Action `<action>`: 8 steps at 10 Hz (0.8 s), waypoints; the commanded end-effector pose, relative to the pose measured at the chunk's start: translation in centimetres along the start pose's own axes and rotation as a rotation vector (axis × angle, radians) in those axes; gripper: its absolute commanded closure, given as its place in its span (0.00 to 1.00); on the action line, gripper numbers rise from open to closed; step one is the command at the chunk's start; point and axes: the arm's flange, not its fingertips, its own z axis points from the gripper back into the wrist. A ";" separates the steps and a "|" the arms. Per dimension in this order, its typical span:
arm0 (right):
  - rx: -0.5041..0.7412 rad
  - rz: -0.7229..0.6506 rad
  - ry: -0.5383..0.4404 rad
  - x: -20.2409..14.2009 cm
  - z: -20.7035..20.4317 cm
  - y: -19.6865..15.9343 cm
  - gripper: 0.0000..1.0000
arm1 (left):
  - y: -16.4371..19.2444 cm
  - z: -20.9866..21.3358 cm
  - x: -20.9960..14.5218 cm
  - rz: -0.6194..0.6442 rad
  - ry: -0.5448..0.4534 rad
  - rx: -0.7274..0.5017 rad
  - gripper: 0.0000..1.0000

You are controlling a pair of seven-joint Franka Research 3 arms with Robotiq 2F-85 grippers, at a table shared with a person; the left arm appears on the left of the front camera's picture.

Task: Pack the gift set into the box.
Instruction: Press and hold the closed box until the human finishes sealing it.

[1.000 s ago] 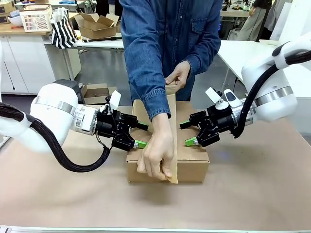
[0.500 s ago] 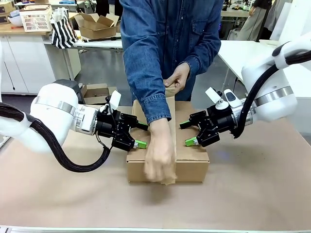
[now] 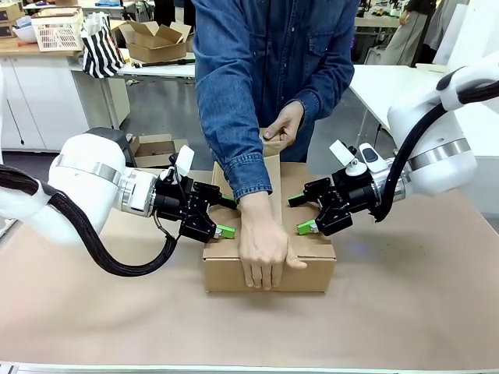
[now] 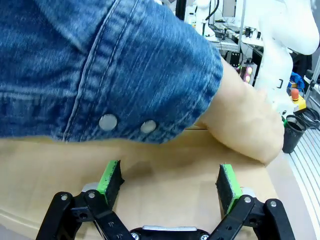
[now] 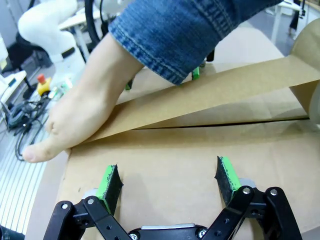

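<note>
The closed box [image 3: 269, 253] sits between the left claw [image 3: 226, 216] and right claw [image 3: 299, 214], both wide open, empty.

The box [image 3: 269, 265] is shut, its contents hidden; a hand [image 3: 265, 245] and sleeve [image 4: 100, 65] cover its seam

A striped bag [image 3: 102, 48] stands beside a white basket [image 3: 58, 31].

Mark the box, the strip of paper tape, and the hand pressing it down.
box [image 3: 312, 271], front view, its near side wall.
paper tape [image 5: 240, 87], right wrist view, mid-strip above the seam.
hand [image 3: 265, 245], front view, its back.
</note>
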 end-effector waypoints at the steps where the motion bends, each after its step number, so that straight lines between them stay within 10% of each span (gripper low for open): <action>1: -0.002 -0.026 0.002 0.0 0.1 0.1 0.00 | -0.1 0.1 0.0 -0.005 0.002 -0.008 0.00; 8: -0.002 -0.026 0.002 0.0 0.1 0.1 0.00 | -0.1 0.1 0.0 -0.005 0.002 -0.008 0.00</action>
